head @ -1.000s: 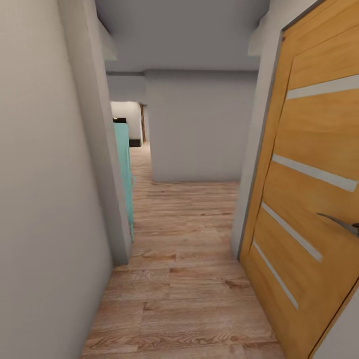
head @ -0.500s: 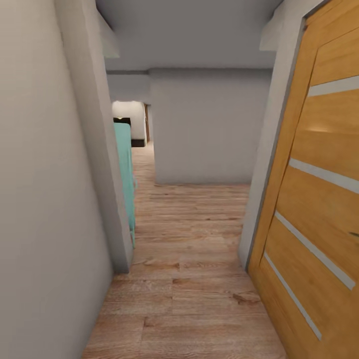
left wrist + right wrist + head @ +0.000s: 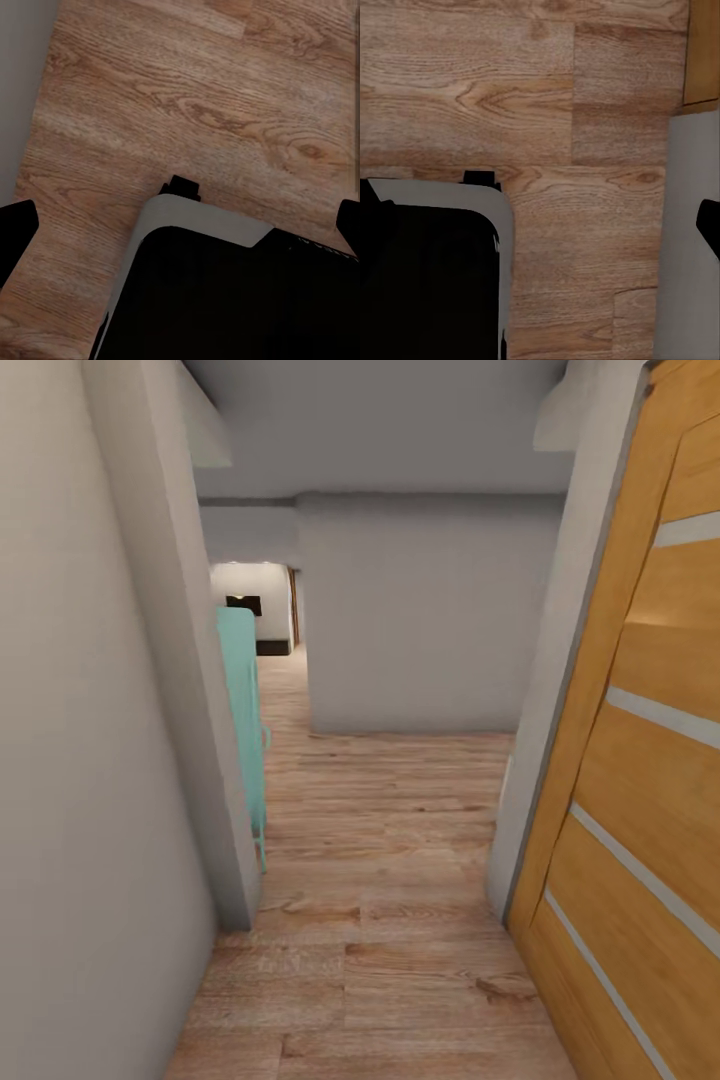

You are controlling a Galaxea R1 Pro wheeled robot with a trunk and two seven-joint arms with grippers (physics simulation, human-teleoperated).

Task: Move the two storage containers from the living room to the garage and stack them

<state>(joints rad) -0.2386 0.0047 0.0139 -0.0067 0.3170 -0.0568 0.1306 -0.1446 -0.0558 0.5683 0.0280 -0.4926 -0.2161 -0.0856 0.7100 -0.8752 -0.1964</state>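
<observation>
Wood-plank floor [image 3: 390,880] ran down a narrow hallway in front of us, light brown boards with pretty visible grain and knots. Plain grey-white wall [image 3: 80,760] closed in tight on our left, matte and smooth, ending at a square corner. Just past that corner stood something teal [image 3: 243,720], tall with a rounded top; couldn't tell what it was. On our right hung a light wooden door [image 3: 640,780], flat honey-coloured panel with pale horizontal glass slits, shut in its frame. Straight ahead a blocky grey wall section [image 3: 430,620] cut the hall off, and to its left a gap opened toward a brighter room further back with something dark against its far wall.

Both wrist views looked down at the same planks. In the left one we saw the robot's base [image 3: 225,292], a dark body with a pale grey rounded edge, and black finger tips [image 3: 16,232] sat at the two far sides of that picture, so the left gripper was spread wide with nothing in it. Same deal on the right: a dark fingertip [image 3: 709,225] at one side, another dark shape at the opposite side, spread wide and empty, over floor beside a grey wall strip [image 3: 686,247].

We had no bins in sight here.
</observation>
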